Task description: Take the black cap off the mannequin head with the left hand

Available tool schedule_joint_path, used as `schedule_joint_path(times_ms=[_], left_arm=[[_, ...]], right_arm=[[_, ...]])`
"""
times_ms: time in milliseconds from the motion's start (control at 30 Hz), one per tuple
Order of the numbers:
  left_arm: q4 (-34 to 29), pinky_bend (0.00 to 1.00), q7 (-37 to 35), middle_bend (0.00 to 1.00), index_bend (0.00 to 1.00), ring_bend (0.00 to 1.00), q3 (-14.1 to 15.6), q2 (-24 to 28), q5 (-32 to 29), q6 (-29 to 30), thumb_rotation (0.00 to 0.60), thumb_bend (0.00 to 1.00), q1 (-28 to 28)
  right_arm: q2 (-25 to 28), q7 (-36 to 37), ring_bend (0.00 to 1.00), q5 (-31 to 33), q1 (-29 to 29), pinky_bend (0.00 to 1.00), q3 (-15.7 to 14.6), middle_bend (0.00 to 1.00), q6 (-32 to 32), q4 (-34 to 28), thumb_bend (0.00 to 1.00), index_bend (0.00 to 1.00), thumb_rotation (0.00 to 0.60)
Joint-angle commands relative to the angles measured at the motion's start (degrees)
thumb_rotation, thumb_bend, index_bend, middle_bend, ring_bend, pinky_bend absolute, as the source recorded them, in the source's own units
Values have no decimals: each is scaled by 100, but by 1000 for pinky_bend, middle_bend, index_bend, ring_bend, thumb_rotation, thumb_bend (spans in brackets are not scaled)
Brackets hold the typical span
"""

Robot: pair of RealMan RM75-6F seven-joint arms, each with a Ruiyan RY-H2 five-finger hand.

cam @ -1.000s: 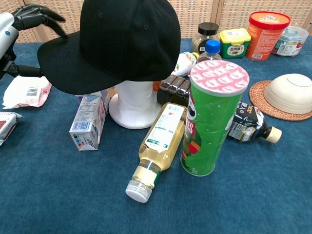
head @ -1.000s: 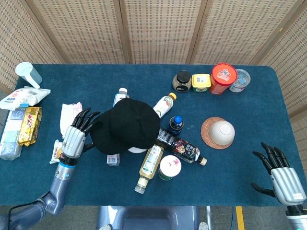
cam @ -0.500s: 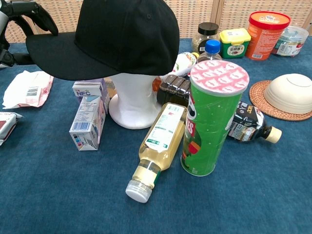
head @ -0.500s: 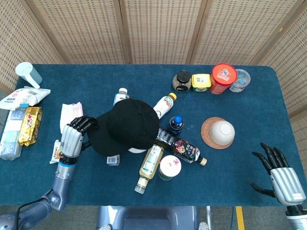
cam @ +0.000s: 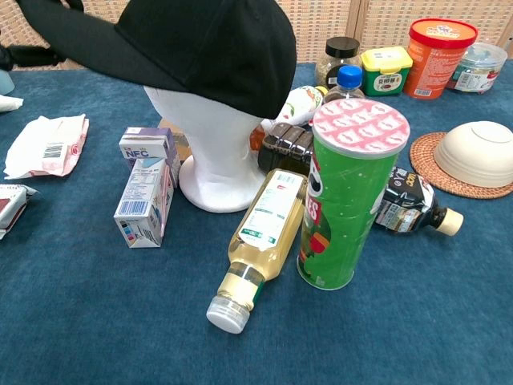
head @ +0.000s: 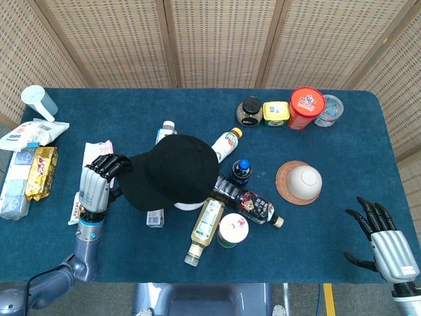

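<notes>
Lab — staged groceries (head: 289, 108), screen-walled table (head: 368, 151)

cap (cam: 208, 48) on mannequin head (cam: 210, 152) | carton (cam: 144, 200) left of it | canister (cam: 351, 196) right

The blue table (head: 131, 263) carries a mannequin head (cam: 212, 152), a green can (cam: 349, 200), bottles, a juice carton (cam: 144, 200), jars, a bowl on a mat (head: 299, 182), and, beside the left hand's fingers (head: 105, 163), snack packets (head: 29, 172).

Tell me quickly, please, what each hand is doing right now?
Left hand: fingers curled on the brim of the black cap, holding it.
Right hand: open, fingers spread, holding nothing.
</notes>
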Motion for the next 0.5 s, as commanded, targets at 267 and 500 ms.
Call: schedule_joint_path(times_ms=[267,500], left_arm=[[-513,592,660,593,813,473,-433,172,-3,-237,600,452,-748],[-751,592,896,597,817,473,-777,243,-137,-451,600,452,-1225]], right_arm=[[-2,21,0,39,5,0,17,0,-7,16,118,175,600],[-6,27,0,113,19,0,40,0,-51,35,116,175,600]])
